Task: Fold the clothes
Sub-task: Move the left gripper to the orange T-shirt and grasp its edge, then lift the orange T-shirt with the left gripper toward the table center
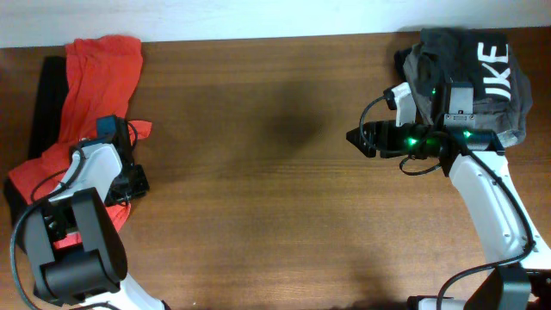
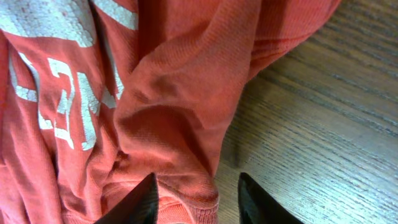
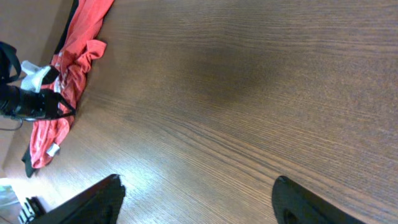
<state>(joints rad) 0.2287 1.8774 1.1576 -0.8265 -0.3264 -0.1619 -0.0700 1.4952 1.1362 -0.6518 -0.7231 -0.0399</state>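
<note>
The orange-red T-shirt (image 1: 99,69) is bunched along the left edge of the tabletop (image 1: 258,189), running from the far left corner down towards the left arm. Its white lettering (image 2: 62,93) is seen creased among the folds in the left wrist view. A black garment (image 1: 47,95) is laid partly under it, right at the left edge. A dark grey garment (image 1: 491,69) with white letters is heaped at the far right corner, well apart from the shirt.

The left gripper (image 2: 198,177) is held low over the shirt's right-hand border. Its jaws are parted, and a fold of the hem is set between them, with bare wood seen between the cloth and one finger (image 2: 255,202).

The right gripper (image 1: 357,138) is held over bare wood just beside the grey garment, pointed towards the shirt. Its jaws are spread wide and nothing is held between them.
</note>
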